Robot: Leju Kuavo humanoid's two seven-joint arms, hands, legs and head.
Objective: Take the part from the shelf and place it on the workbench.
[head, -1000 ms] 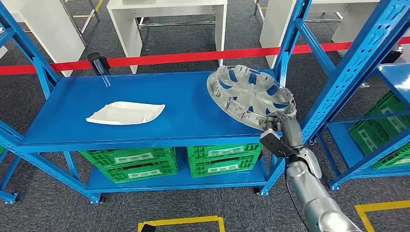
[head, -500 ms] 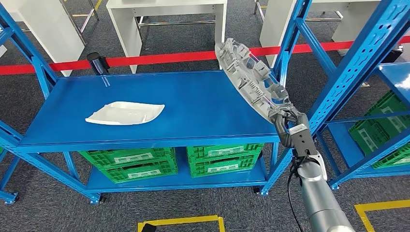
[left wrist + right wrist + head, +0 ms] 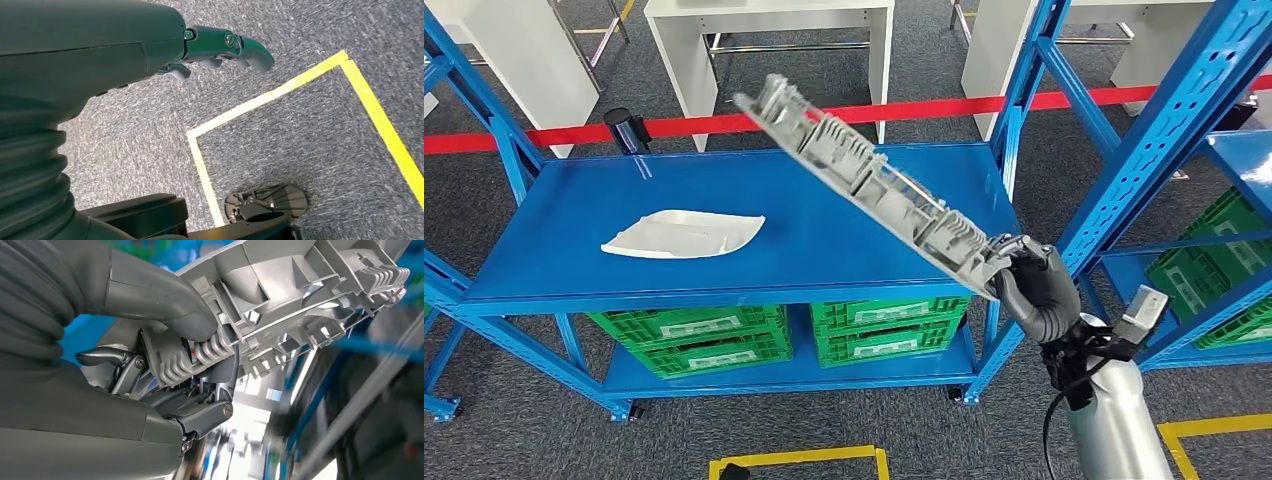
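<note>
Shelf [image 3: 824, 225], blue, is being shown at frame centre, with a white part [image 3: 682, 234] lying at its left. Grey wheel cover [image 3: 874, 190] is being held edge-on above the shelf, slanting from upper centre to lower right, its rim clamped by the right hand [image 3: 1034, 285]. Green crates [image 3: 694, 340] are sitting on the lower tier. Red tape [image 3: 724, 123] and white tables [image 3: 769, 30] are seen behind, over grey carpet [image 3: 524, 440]. Left hand [image 3: 220, 47] is hanging over floor, fingers loosely apart, nothing held.

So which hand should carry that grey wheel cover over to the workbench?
The right hand: it grips the wheel cover by its rim, lifted off the shelf. The left hand hangs over the floor, holding nothing.
</note>
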